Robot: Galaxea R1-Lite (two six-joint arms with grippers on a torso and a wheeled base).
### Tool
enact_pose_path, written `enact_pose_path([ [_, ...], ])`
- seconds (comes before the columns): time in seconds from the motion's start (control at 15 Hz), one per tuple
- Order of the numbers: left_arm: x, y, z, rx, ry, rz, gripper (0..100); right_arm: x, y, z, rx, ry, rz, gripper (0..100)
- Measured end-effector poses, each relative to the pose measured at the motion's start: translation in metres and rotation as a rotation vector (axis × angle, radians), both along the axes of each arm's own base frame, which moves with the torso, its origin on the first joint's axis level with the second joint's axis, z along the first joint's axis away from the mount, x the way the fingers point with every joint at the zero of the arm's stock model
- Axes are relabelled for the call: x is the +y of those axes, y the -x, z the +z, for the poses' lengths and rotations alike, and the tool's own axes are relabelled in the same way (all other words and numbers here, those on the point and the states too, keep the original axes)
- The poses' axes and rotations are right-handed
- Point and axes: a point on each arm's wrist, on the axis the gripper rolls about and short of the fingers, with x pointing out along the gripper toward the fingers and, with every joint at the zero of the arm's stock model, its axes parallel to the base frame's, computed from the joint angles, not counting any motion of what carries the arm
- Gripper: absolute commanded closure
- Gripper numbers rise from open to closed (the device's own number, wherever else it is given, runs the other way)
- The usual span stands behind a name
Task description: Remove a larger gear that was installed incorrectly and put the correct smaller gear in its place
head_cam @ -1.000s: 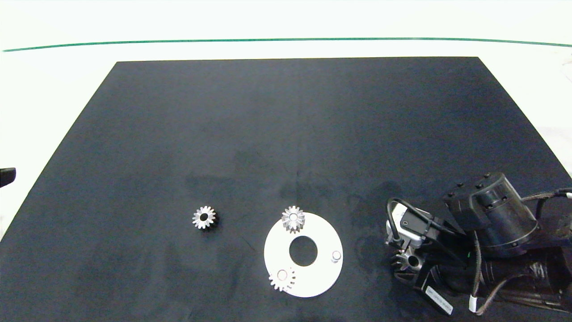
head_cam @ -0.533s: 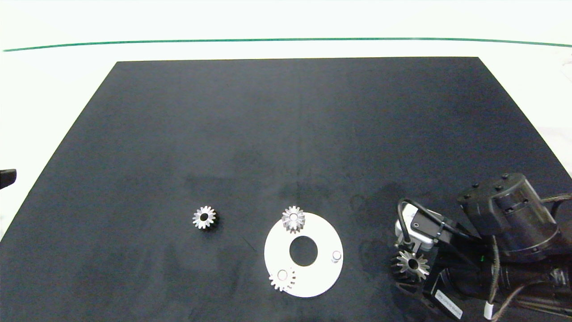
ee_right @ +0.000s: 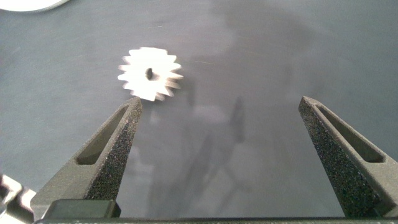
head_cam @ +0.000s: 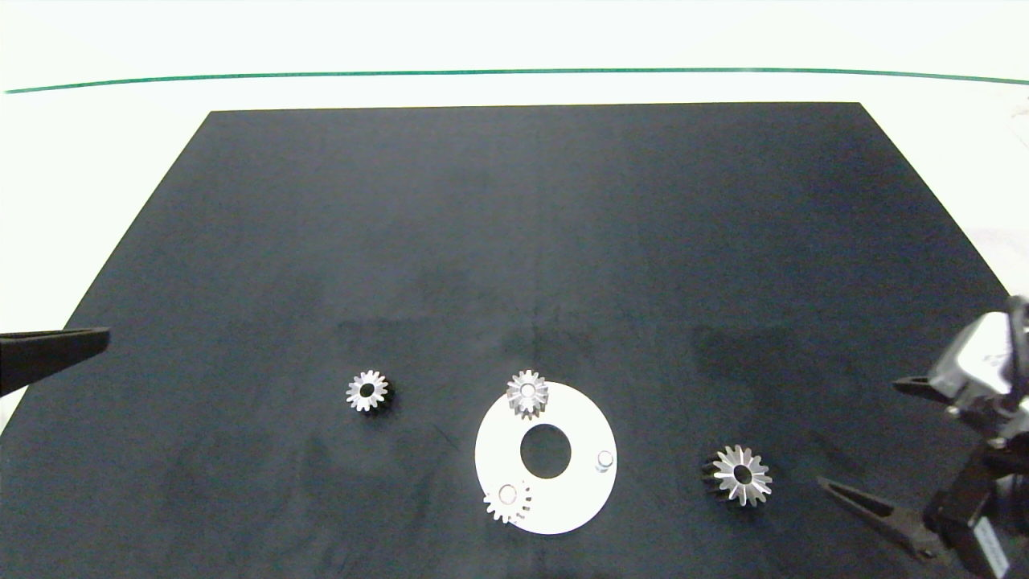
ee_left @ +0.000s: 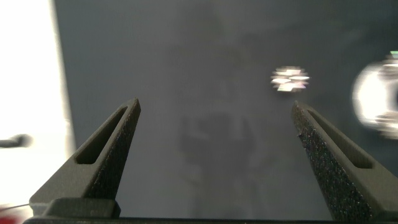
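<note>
Beside the larger gear (head_cam: 741, 475) on the mat, right end effector (ee_right: 227, 155) wide open, empty.

The head camera looks down from above the near edge over the whole dark surface (head_cam: 514, 241). Each wrist camera sits behind its open jaws, well above the surface. The right wrist and head views share the larger gear (ee_right: 150, 73).

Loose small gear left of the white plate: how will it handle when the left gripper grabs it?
The smaller gear looks like solid metal: probably rigid and heavy for its size. It lies flat on the black mat, so unlikely to roll. Its short teeth and sloped faces may slip between the fingers of the open left gripper.
</note>
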Motion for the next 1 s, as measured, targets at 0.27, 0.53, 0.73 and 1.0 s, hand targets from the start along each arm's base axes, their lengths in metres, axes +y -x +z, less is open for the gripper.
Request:
enact_pose_path([
  [0.27,-0.042,-0.041,-0.009,0.101,0.082,-0.174,0,-0.029,0.026,0.033,-0.182,-0.107,-0.097,0],
  [0.53,-0.088,-0.065,-0.027,0.212,0.030,-0.328,0,-0.040,0.045,0.053,-0.291,-0.168,-0.104,0],
  [0.73,-0.105,-0.080,-0.041,0.269,-0.030,-0.333,0,-0.042,0.049,0.055,-0.310,-0.177,-0.101,0],
  [1.0,-0.123,-0.096,-0.059,0.313,-0.122,-0.334,0,-0.043,0.053,0.057,-0.323,-0.187,-0.091,0],
])
